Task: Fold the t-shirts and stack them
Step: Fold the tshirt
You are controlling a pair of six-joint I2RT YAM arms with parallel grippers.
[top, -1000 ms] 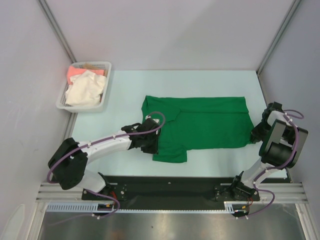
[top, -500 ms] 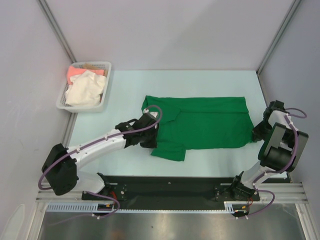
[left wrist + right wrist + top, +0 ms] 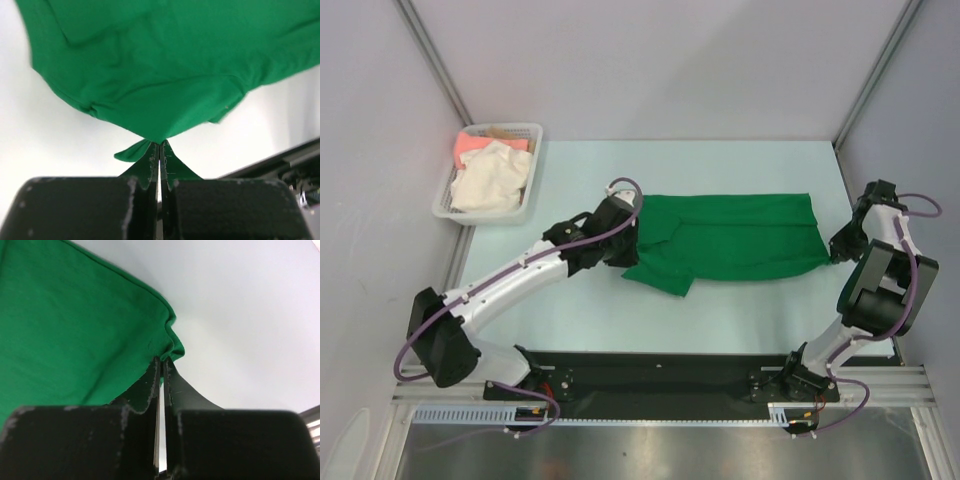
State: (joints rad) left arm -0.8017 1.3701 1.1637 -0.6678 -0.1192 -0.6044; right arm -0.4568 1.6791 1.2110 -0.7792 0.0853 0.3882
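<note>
Left claw (image 3: 159,146) and right claw (image 3: 161,361) each clamp the green t-shirt (image 3: 740,235) stretched between them, folding under way; cream t-shirt (image 3: 490,182), pink t-shirt (image 3: 470,147) wait.

Non-task stuff in view:
- white plastic lattice basket (image 3: 485,217), far-left corner, sitting on the tabletop's left edge and up against the left wall. Something tan at its far rim, can't tell what.
- tabletop (image 3: 740,165): pale mint, matte. Reads near-white in both wrist views (image 3: 50,135) (image 3: 240,315).
- enclosure: plain grey back wall (image 3: 660,70), left wall (image 3: 370,150), right wall (image 3: 920,130). Slanted aluminium posts at the two back corners (image 3: 435,55) (image 3: 880,75).
- black base plate (image 3: 660,375) along the tabletop's near edge.
- aluminium rail (image 3: 660,400) just in front of the plate.
- white slotted cable duct (image 3: 450,413) on the rail, left end.
- brushed steel sheet (image 3: 660,450) nearest the camera.
</note>
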